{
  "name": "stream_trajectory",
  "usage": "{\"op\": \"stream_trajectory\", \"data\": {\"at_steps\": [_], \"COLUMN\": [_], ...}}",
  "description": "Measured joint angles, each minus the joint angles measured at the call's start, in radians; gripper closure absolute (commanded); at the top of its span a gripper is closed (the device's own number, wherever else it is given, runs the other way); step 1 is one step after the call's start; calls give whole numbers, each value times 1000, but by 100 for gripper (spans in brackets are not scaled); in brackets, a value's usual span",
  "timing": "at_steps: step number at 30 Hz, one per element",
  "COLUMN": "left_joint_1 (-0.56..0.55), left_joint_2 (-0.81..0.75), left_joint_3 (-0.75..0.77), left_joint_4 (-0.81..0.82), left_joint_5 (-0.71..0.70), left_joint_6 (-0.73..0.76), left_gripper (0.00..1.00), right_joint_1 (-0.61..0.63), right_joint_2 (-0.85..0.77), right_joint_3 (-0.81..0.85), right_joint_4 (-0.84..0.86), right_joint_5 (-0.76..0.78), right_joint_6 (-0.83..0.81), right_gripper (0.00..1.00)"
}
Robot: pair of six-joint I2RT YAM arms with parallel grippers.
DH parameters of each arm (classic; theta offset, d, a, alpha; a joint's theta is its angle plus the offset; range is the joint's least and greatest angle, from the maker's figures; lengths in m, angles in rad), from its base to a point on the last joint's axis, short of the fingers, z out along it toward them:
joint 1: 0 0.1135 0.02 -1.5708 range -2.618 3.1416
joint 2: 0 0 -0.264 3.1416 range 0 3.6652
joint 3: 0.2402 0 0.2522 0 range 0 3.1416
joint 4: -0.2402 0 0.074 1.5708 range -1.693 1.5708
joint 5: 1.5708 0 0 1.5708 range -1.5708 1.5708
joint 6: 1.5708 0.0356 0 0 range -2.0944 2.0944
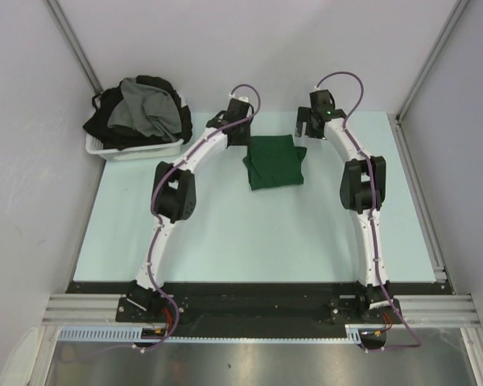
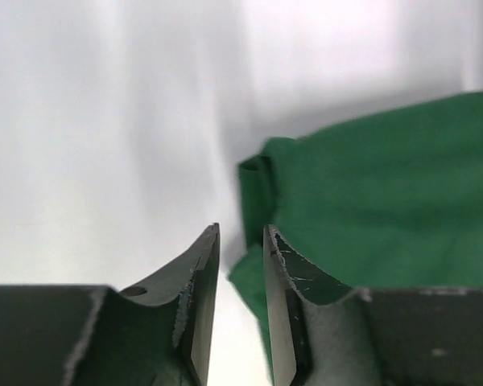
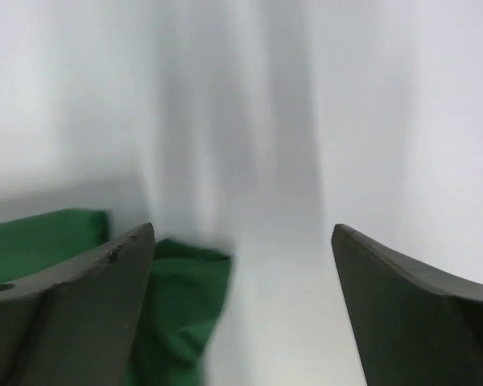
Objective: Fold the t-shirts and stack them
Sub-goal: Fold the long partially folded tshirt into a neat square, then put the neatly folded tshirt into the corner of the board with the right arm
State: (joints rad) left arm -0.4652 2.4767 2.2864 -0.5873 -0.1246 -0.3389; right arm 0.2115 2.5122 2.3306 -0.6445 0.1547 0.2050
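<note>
From the top view, a folded dark green t-shirt [image 1: 275,162] lies as a compact, roughly square packet on the pale desk [image 1: 225,233], towards the far middle. The left claw [image 1: 240,135] sits by the shirt's far left corner and the right claw [image 1: 303,129] by its far right corner. How far either claw is parted cannot be read from this height. In the far left corner of the desk stands a white basket [image 1: 137,153], heaped with a grey t-shirt [image 1: 149,108] lying over black t-shirts [image 1: 105,125] that spill over its rim.

In the left wrist view, the left claw [image 2: 241,233] has its fingers [image 2: 201,261] a narrow slit apart with nothing between them. The green t-shirt [image 2: 386,201] fills the right side, its rumpled edge just beside the right-hand finger; whether cloth and finger touch cannot be told. The bare desk [image 2: 105,161] shows on the left.

In the right wrist view, the right claw [image 3: 243,229] stands wide apart and holds nothing. The green t-shirt [image 3: 185,281] lies at lower left, partly behind the left-hand finger, and the blurred desk [image 3: 266,322] shows through the gap.
</note>
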Motion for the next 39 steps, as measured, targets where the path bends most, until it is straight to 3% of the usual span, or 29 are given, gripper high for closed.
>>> {"op": "stream_trajectory", "data": {"at_steps": [8,15,18,19,22,24,39], "left_joint_1": [20,9,-3,-6,-13,-19,-83], "left_joint_2": [-2,-83,-180,-215,-322,-391,-785], "left_joint_3": [-52,-163,-249,-278,-359,-403,-596], "left_joint_4": [-1,-9,-10,-5,-1,-4,-67], "left_joint_5": [-49,-58,-76,-79,-82,-82,-128], "left_joint_6": [3,9,11,11,10,8,-2], "left_gripper": [62,62,63,63,63,63,63], "right_joint_1": [-24,4,29,37,55,62,136], "right_joint_2": [-12,-209,-316,-346,-410,-440,-431], "right_joint_3": [-31,-275,-340,-347,-348,-348,-453], "right_joint_4": [33,60,63,63,67,65,37], "right_joint_5": [39,-13,-24,-29,-50,-66,-169], "right_joint_6": [-14,3,-2,-5,-5,-1,28], "right_gripper": [0,2,26,52,90,100,100]}}
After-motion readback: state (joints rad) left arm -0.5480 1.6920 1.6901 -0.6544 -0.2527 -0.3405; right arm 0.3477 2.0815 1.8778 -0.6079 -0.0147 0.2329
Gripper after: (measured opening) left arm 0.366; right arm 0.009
